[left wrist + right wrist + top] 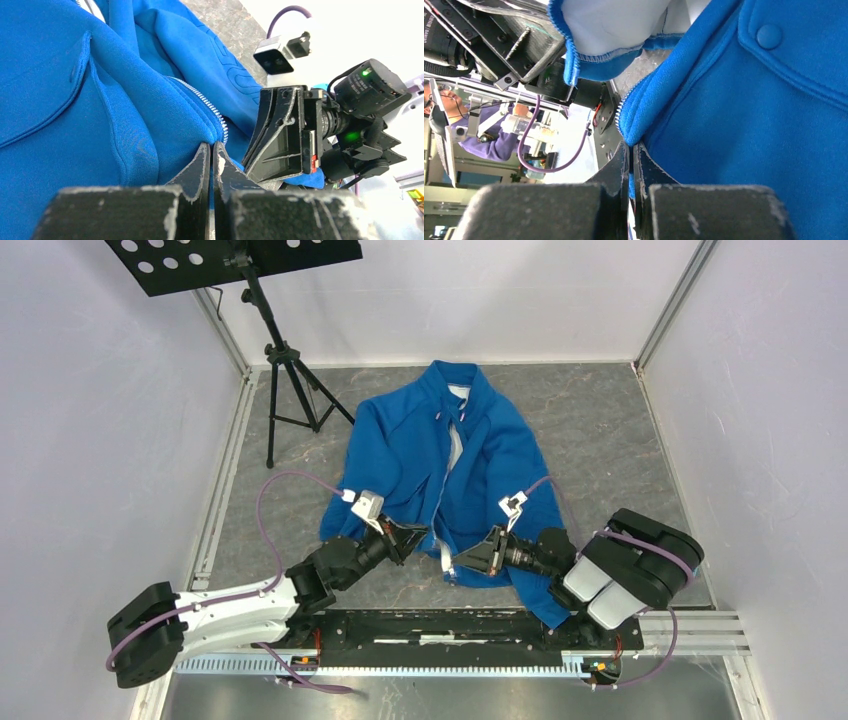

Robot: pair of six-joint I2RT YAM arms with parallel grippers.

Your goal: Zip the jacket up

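Note:
The bright blue jacket (400, 440) lies flat on the table, collar far and hem toward the arms. Its front is parted and a strip of white lining (455, 445) shows. My left gripper (422, 533) sits at the bottom of the left front panel. In the left wrist view it (212, 146) is shut on blue fabric just below the zipper teeth (200, 100). My right gripper (460, 562) is at the hem of the right panel, a few centimetres from the left one. It (630, 145) is shut on the jacket's (749, 125) toothed edge (623, 102).
A black tripod (285, 360) with a perforated music-stand top (230, 255) stands at the back left. White walls with metal rails enclose the grey table (600, 410). The arms' black mounting rail (440, 625) runs along the near edge.

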